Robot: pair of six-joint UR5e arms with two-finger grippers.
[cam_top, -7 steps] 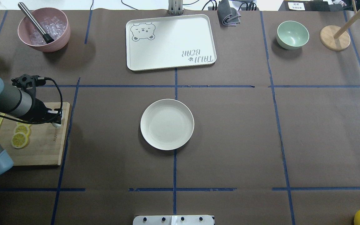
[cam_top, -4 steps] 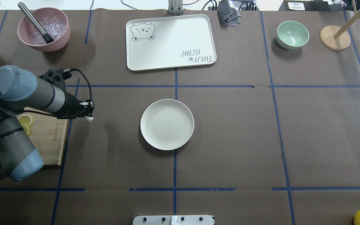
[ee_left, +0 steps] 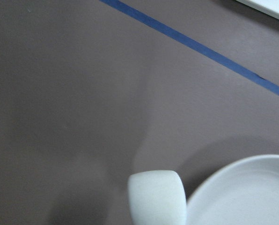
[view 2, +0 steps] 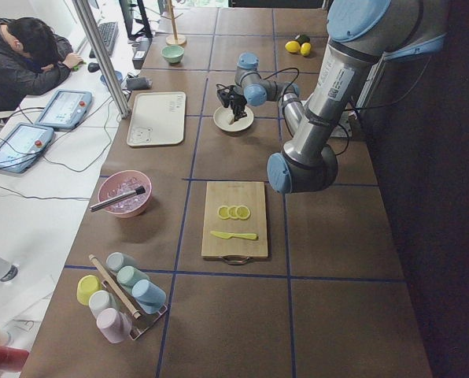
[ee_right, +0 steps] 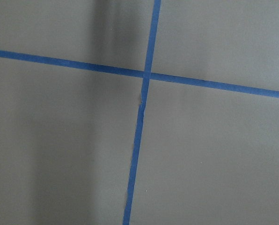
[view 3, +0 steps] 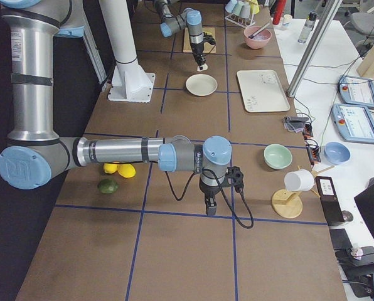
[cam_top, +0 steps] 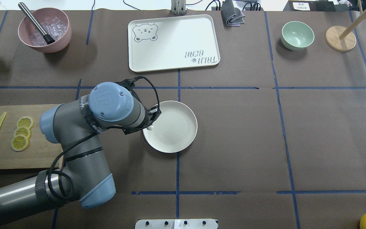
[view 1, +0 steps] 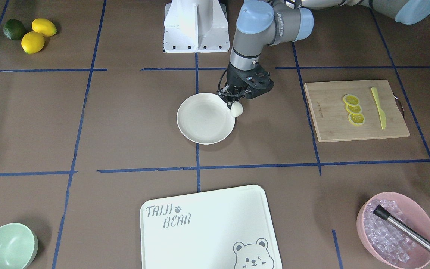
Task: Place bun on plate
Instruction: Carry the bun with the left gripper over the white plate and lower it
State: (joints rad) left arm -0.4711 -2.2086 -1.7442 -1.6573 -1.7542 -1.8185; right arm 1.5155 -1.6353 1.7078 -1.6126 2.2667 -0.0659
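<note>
Robotics lab: paper-covered table (cam_top: 329,133) gridded with blue tape (cam_top: 221,87), teach pendants (view 2: 62,109) alongside.

The left tool (view 1: 233,104) lay hidden under its own wrist in the overhead view, where only a white sliver of the bun (cam_top: 151,128) showed at the left rim of the plate (cam_top: 176,133); the left wrist view cut the bun off at its bottom edge and the plate at its lower right corner. The right tool (view 3: 210,211), seen only low in the right-side view, was too small to judge its fingers. The bear-printed tray (view 1: 207,224) ran off the front view's bottom edge.
</note>
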